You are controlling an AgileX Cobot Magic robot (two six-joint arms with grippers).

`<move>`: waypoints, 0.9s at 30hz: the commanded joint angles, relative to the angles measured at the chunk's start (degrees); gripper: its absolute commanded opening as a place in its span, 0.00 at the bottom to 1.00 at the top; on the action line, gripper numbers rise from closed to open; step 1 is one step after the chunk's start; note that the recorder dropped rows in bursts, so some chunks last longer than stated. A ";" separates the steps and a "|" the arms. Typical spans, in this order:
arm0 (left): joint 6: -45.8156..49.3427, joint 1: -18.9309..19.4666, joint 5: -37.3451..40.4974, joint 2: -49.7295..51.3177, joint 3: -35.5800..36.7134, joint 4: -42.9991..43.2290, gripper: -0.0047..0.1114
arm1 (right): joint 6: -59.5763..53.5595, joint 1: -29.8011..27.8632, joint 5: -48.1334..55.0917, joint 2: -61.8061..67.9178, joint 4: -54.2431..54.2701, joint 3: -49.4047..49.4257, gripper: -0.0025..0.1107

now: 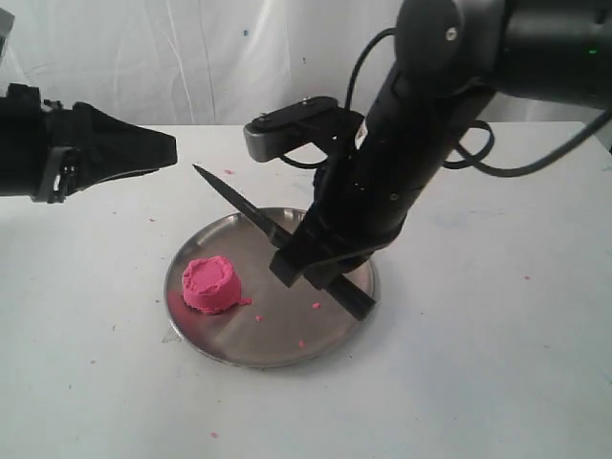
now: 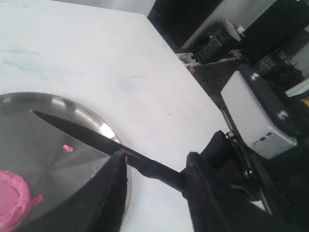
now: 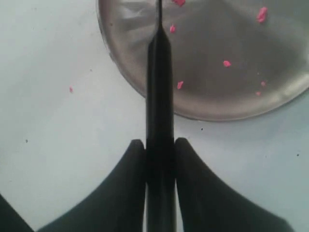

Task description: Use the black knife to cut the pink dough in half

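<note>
The pink dough [image 1: 212, 285] is one round squat lump at the left side of the steel plate [image 1: 287, 330]. My right gripper [image 1: 306, 263] is shut on the handle of the black knife [image 1: 239, 203]. The knife hangs slanted over the plate's far half, with its tip up and to the left, clear of the dough. In the right wrist view the gripper [image 3: 159, 142] clamps the knife [image 3: 159, 87], and the dough is out of that view. My left gripper [image 1: 158, 150] hovers left of the plate, open and empty [image 2: 155, 157]. Its view shows the knife [image 2: 82, 133] and the dough [image 2: 9, 198].
Tiny pink crumbs [image 1: 315, 306] lie scattered on the plate and on the white table [image 1: 497, 363]. A white backdrop closes off the far side. In the left wrist view the table edge and dark equipment [image 2: 217, 38] show beyond it.
</note>
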 commanded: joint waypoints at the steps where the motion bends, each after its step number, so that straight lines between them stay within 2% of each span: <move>1: -0.41 -0.04 0.44 7.72 -1.22 -0.29 0.43 | 1.51 0.98 1.55 4.23 -1.78 -5.08 0.02; 3: -1.93 -0.04 2.10 11.66 -2.86 1.05 0.42 | 2.33 0.98 2.83 5.99 -2.20 -6.65 0.02; 5: -3.28 -0.04 3.43 14.69 -5.02 2.72 0.36 | 2.78 0.98 3.89 7.29 -2.61 -7.13 0.02; 11: -3.29 -0.04 3.12 18.21 -10.57 4.74 0.04 | 2.52 2.58 4.67 10.94 -2.42 -7.22 0.02; 22: -3.13 -0.04 1.98 22.92 -11.41 5.36 0.04 | 2.52 3.68 2.21 15.94 -3.05 -7.84 0.02; 25: -2.87 -0.04 2.99 25.53 -11.41 3.09 0.04 | 2.77 3.68 1.19 15.94 -3.05 -7.84 0.02; 27: 0.75 -0.04 4.83 28.13 -11.41 -0.79 0.04 | 2.77 3.68 0.80 16.06 -2.91 -7.84 0.02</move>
